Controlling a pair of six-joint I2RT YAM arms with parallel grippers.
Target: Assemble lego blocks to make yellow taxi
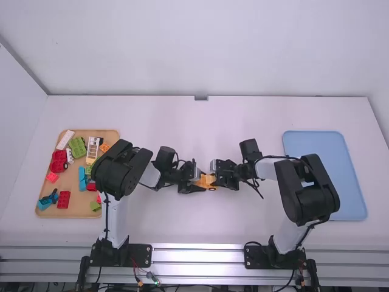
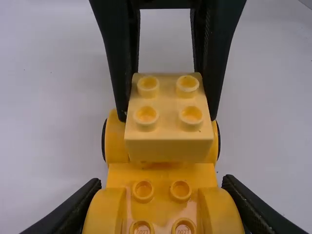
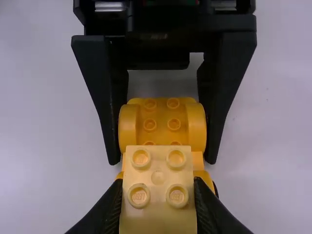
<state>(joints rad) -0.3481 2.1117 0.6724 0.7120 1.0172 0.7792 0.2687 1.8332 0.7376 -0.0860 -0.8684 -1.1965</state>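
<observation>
Wooden tray (image 1: 73,210): lying at the left side of the tabletop (image 1: 182,121), holding red blocks (image 1: 64,199), green blocks (image 1: 77,147), blue blocks (image 1: 82,173), a white block (image 1: 64,140) and other small pieces. Blue tray (image 1: 313,143): lying at the right side. Left arm (image 1: 117,170): its black elbow is standing over the wooden tray's right part. Right arm (image 1: 307,188): its elbow is overlapping the blue tray's near left part.

Concealed: some pieces in the wooden tray are hiding under the left arm. In the high view the two end effectors are covering most of the build; in the left wrist view the chassis (image 2: 161,178) is running off the bottom edge. Whether the block (image 2: 168,117) is locking onto the studs beneath is impossible to tell.

Build, yellow: sitting near the middle of the tabletop, between the arms. Chassis: deep yellow, showing round studs, rounded fenders and dark wheels (image 2: 104,141). Block: paler, box-shaped, showing four studs on top, sitting over the chassis end away from the fenders.

Left end effector (image 1: 200,182): pinching the chassis by the fenders at one end. Right end effector (image 1: 213,180): pinching the block by its sides.
</observation>
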